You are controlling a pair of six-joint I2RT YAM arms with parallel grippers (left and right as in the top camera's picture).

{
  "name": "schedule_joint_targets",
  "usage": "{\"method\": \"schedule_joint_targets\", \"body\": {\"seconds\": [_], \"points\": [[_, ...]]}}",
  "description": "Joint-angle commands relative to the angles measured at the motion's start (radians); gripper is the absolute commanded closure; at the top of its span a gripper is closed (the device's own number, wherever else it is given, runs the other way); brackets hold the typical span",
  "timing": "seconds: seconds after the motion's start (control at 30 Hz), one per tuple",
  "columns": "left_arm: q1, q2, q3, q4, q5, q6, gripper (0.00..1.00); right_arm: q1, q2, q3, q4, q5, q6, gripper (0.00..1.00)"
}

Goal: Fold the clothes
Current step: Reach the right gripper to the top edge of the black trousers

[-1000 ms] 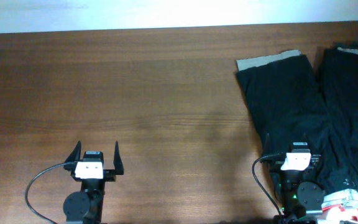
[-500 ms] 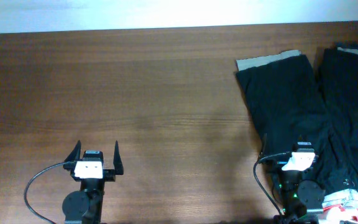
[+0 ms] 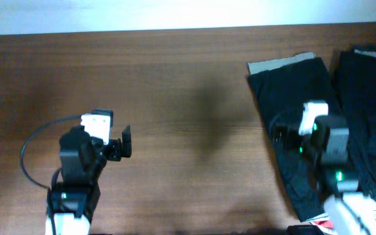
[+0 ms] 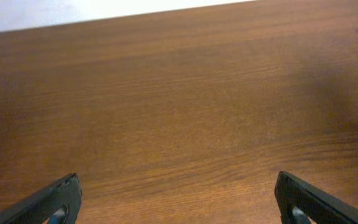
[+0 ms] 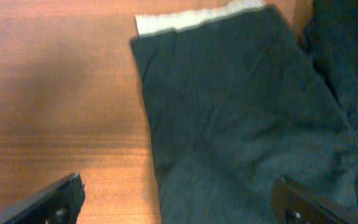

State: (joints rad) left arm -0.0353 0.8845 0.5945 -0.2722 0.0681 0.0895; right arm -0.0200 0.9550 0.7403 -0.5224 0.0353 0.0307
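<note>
The black shorts point(image 3: 292, 85) lie spread flat at the table's right side, reaching past the right edge of the overhead view. A pale strip point(image 3: 282, 64) runs along the far end of the left leg. My right gripper point(image 3: 313, 123) hovers above that left leg, open and empty. In the right wrist view the shorts point(image 5: 229, 106) fill the right side, with the pale strip point(image 5: 197, 18) at the top and the open jaws point(image 5: 178, 193) straddling the fabric's left edge. My left gripper point(image 3: 109, 137) is open and empty over bare wood, far left of the shorts; its jaws point(image 4: 176, 199) are spread wide.
The brown wooden table point(image 3: 175, 78) stretches from the left arm to the shorts. Its far edge meets a white surface point(image 3: 175, 13). A bit of a red-and-white item point(image 3: 318, 224) shows at the bottom right beside the right arm.
Both arms have lifted off their rest poses and moved forward over the table. The right gripper now hangs over the shorts' left leg. The shorts have not moved.
</note>
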Motion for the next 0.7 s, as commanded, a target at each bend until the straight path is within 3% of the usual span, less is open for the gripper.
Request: {"method": "schedule_joint_targets", "body": {"seconds": [0.0, 0.1, 0.37, 0.4, 0.47, 0.6, 0.67], "points": [[0.001, 0.133, 0.098, -0.060, 0.045, 0.002, 0.01, -0.007, 0.234, 0.214, -0.084, -0.019, 0.012, 0.01], [0.000, 0.205, 0.105, -0.060, 0.058, 0.002, 0.01, -0.006, 0.405, 0.290, -0.042, -0.207, -0.097, 0.01], [0.001, 0.209, 0.105, -0.059, 0.067, 0.002, 0.01, 0.074, 0.758, 0.290, 0.148, -0.008, -0.146, 0.01], [0.000, 0.209, 0.105, -0.059, 0.067, 0.002, 0.01, 0.092, 0.776, 0.290, 0.179, 0.013, -0.146, 0.04], [0.001, 0.209, 0.105, -0.059, 0.067, 0.002, 0.01, 0.113, 0.806, 0.290, 0.216, 0.042, -0.135, 0.27], [0.001, 0.209, 0.105, -0.058, 0.067, 0.002, 0.01, 0.117, 0.863, 0.289, 0.251, 0.084, -0.093, 0.40], [0.000, 0.209, 0.105, -0.059, 0.067, 0.002, 0.01, 0.117, 0.871, 0.289, 0.271, 0.101, -0.093, 0.41]]}}
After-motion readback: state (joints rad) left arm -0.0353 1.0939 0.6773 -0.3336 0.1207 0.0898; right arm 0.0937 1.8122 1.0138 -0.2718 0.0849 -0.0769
